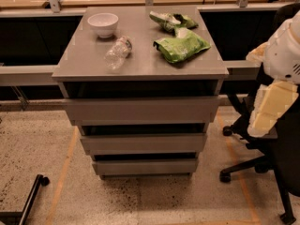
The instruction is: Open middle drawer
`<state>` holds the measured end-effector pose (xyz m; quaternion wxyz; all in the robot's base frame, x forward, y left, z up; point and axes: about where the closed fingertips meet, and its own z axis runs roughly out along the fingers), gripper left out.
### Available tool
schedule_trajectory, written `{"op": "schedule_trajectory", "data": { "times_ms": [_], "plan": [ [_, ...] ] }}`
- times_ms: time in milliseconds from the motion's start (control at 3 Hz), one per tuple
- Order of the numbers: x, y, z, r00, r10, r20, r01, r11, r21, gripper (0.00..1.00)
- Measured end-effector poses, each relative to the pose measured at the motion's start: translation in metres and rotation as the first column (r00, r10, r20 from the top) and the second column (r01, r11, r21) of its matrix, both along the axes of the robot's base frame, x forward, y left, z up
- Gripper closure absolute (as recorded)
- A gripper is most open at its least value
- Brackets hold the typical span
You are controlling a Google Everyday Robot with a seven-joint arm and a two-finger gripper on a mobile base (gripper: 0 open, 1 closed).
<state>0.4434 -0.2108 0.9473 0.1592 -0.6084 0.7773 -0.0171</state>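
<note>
A grey cabinet (pixel 79 55) stands in the centre with three handle-less drawer fronts stacked below its top. The middle drawer (pixel 143 143) is the medium one, between the wide top front (pixel 140 109) and the short bottom front (pixel 145 167). All three fronts look pushed in, each stepped back from the one above. My gripper (pixel 269 109) is on the white and cream arm at the right edge, to the right of the cabinet at about top-drawer height and apart from the drawers.
On the cabinet top are a white bowl (pixel 103 23), a crushed clear plastic bottle (pixel 117 53) and two green snack bags (pixel 182 46) (pixel 171 20). A black office chair (pixel 262 158) stands right of the cabinet behind my arm. A black stand leg (pixel 33 196) is at the lower left.
</note>
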Motion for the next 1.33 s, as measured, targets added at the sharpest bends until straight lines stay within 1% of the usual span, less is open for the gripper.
{"op": "schedule_trajectory", "data": {
  "times_ms": [333, 667, 1000, 1333],
  "plan": [
    [0.010, 0.007, -0.052, 0.9986, 0.044, -0.028, -0.041, 0.996, 0.085, 0.00],
    [0.014, 0.009, -0.058, 0.9983, 0.053, -0.024, -0.050, 0.994, 0.098, 0.00],
    [0.011, -0.003, -0.061, 0.9993, -0.009, -0.037, 0.012, 0.997, 0.080, 0.00],
    [0.019, 0.004, -0.087, 0.9984, -0.027, -0.050, 0.033, 0.993, 0.113, 0.00]
  ]
}}
